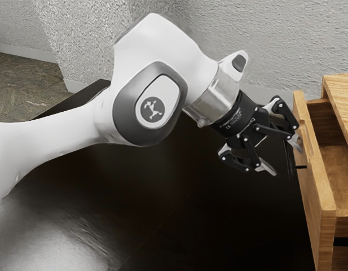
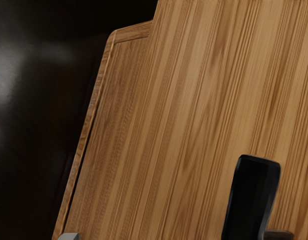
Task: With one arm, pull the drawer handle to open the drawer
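A light wooden drawer [image 1: 316, 186] stands at the exterior view's right, drawn out of its cabinet [image 1: 340, 93], with part of its inside showing from above. A thin dark handle [image 1: 291, 157] runs along the drawer front. My black gripper [image 1: 283, 156] hangs right at the handle, open, its fingers wide apart: one fingertip [image 1: 296, 141] is near the drawer front's upper part and the other sits lower, away from it. In the wrist view the drawer front [image 2: 193, 125] is close ahead, with the black handle [image 2: 251, 200] in front of it.
The cabinet stands on a dark glossy table [image 1: 162, 226]. A rough white wall [image 1: 286, 34] runs behind it, and a stone floor [image 1: 21, 84] shows at the far left. My white arm [image 1: 151, 107] crosses the table from the left.
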Robot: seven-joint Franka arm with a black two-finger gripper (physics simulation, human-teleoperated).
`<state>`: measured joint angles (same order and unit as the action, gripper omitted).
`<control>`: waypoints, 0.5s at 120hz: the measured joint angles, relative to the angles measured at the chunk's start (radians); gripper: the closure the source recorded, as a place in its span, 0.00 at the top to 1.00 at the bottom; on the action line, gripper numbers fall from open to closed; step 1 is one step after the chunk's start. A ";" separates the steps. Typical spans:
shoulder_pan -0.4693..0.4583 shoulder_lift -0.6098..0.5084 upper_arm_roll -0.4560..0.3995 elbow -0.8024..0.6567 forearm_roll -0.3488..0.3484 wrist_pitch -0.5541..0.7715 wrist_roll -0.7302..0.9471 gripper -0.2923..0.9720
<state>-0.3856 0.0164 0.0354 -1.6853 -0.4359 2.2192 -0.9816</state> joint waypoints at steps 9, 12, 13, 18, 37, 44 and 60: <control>0.015 -0.014 -0.008 -0.014 0.000 -0.004 0.003 0.50; 0.009 -0.019 0.000 -0.019 0.000 -0.005 0.004 0.50; 0.008 -0.021 0.002 -0.021 0.000 -0.005 0.004 0.50; 0.007 -0.029 0.007 -0.030 0.001 -0.007 0.005 0.50; 0.030 -0.100 0.009 -0.104 0.002 -0.009 0.008 0.49; 0.039 -0.125 0.010 -0.131 0.001 -0.009 0.010 0.49; 0.043 -0.177 0.010 -0.187 -0.001 -0.008 0.013 0.49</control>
<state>-0.3430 -0.1607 0.0458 -1.8720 -0.4370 2.2116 -0.9690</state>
